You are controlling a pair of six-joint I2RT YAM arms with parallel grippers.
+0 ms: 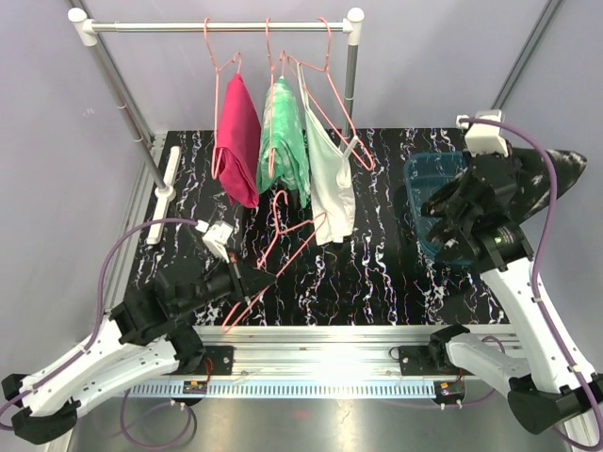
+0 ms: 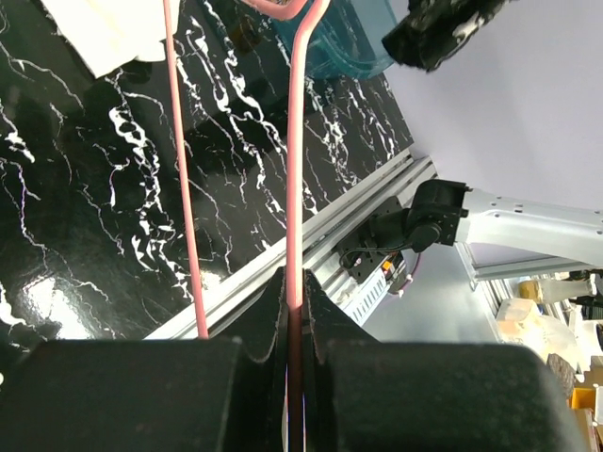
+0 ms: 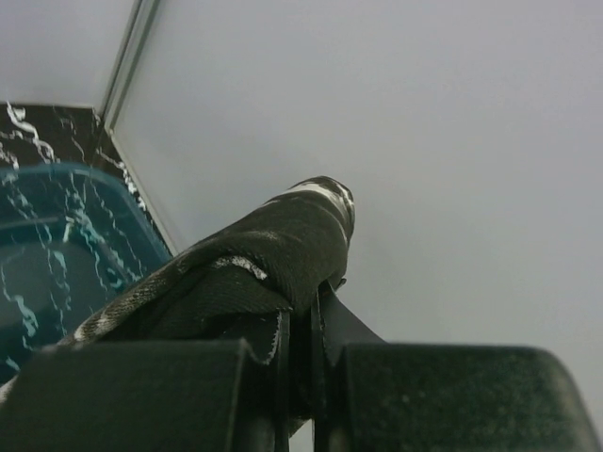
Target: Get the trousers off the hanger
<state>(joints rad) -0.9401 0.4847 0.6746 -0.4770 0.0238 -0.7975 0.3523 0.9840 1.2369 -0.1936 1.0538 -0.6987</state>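
Left gripper (image 2: 294, 287) clamped tight on the wire of a bare pink hanger (image 2: 296, 141), well above the table (image 1: 377, 273) near the front edge. Right gripper (image 3: 301, 325) closed on the dark trousers (image 3: 273, 250), which are off the hanger, held up over the blue bin (image 1: 426, 179), cloth sticking out right. Three garments hang on the rail (image 1: 217, 26) behind.

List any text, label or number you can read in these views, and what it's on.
No text is legible in any view.
Small orange tags at the arm bases: too small to read.
Clutter past the table edge, left wrist view: blurred, unreadable.
No print visible on the trousers, pink hanger, blue bin, red garment, green garment or white top.
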